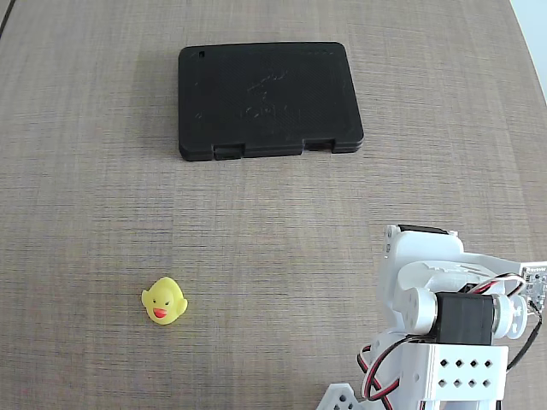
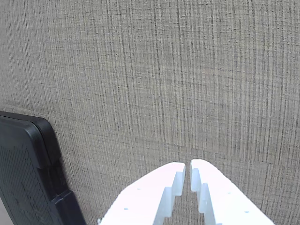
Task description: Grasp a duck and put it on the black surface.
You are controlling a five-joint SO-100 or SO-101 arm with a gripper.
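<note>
Fixed view: the duck [image 1: 164, 301] sits near left, looking small, light, squishy. Pinch its round body. The gripper [image 2: 187, 169] is nearly closed, empty.

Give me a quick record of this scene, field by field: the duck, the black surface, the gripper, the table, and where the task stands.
duck: yellow, red-orange beak, upright on the table at lower left of the fixed view, untouched
black surface: flat matte black slab with rounded corners, upper centre of the fixed view, nothing on it; one corner shows in the wrist view
gripper: white fingers nearly together, holding nothing, above bare table
table: grey-brown woven-look top
arm: white, lower right of the fixed view, far from the duck
task state: duck not yet grasped
</note>
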